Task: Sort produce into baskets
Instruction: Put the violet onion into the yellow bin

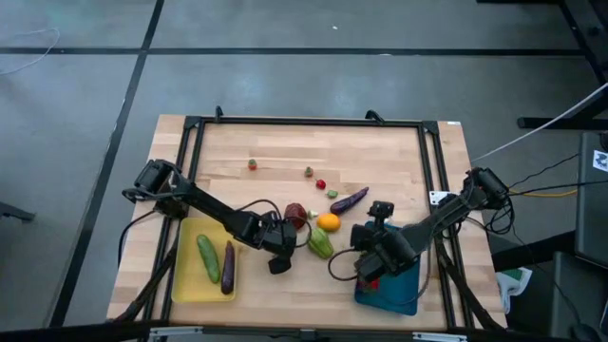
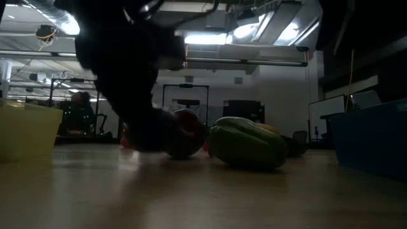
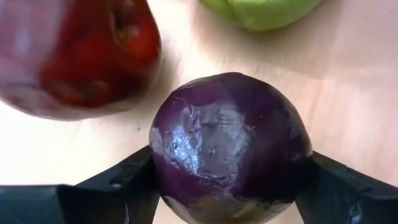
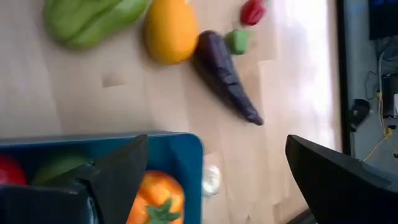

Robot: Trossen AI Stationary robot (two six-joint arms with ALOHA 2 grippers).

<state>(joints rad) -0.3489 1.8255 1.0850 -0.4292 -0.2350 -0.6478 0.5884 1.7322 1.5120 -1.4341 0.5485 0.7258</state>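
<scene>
While several pieces already lie in the baskets, the sorting looks about half done. The yellow basket (image 1: 185, 285) holds a cucumber (image 1: 208, 258) and an eggplant (image 1: 228, 267); the blue basket (image 4: 183, 149) holds an orange pepper (image 4: 157, 198), something green and something red. On the desk (image 1: 285, 157) the left gripper (image 3: 230, 186) has its jaws around a round purple piece (image 3: 230, 146), whether gripped I cannot tell. The right gripper (image 4: 217, 180) hangs with jaws released over the blue basket's edge

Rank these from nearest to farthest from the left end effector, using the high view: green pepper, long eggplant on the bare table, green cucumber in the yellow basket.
From the left end effector:
1. Green pepper, just beside it, toward the table's middle.
2. Green cucumber, in the yellow basket, on the opposite side.
3. Long eggplant, farther back, past the orange.
</scene>
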